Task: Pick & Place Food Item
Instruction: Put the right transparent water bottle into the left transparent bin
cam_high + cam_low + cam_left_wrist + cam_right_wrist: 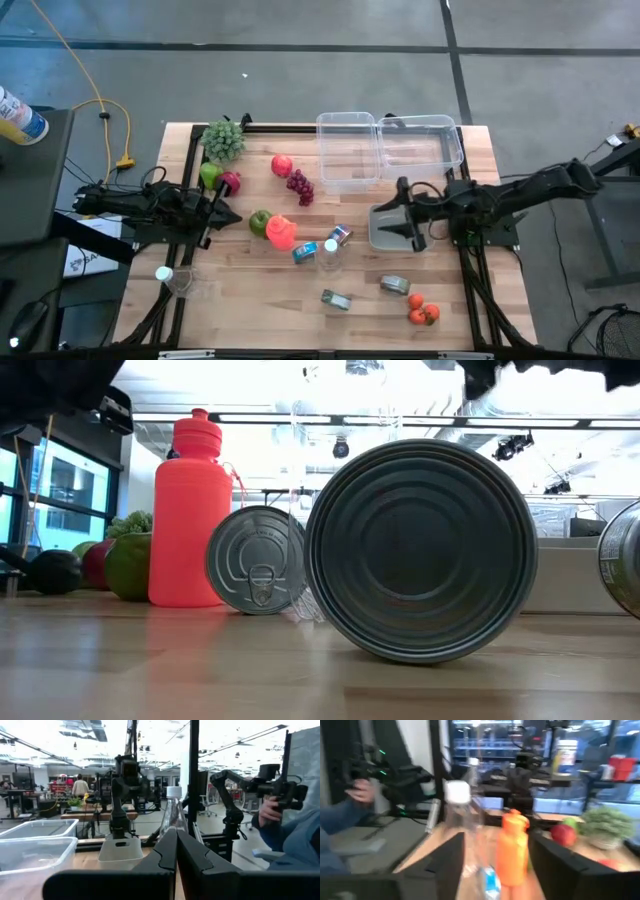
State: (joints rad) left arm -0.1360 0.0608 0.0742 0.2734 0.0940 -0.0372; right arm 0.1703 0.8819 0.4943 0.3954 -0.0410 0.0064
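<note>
No food item is held, and none lies in the bins; the task is judged barely begun, with pick and placement both left to do. The task names no particular item. The grapes lie just beside the bins, on the left arm's side, with a red fruit next to them. Farther from the bins on that side, a green apple touches an orange bottle, and the tomatoes sit well apart from the bins, near the table's front edge. A clear bottle stands between cans in mid-table. The right gripper hangs just in front of the bins, over a grey tray, its fingers seen apart in its wrist view with nothing between them. The left gripper waits far from the bins at the table's left edge, fingers pressed together and empty. A person's hand is seen beyond the table.
</note>
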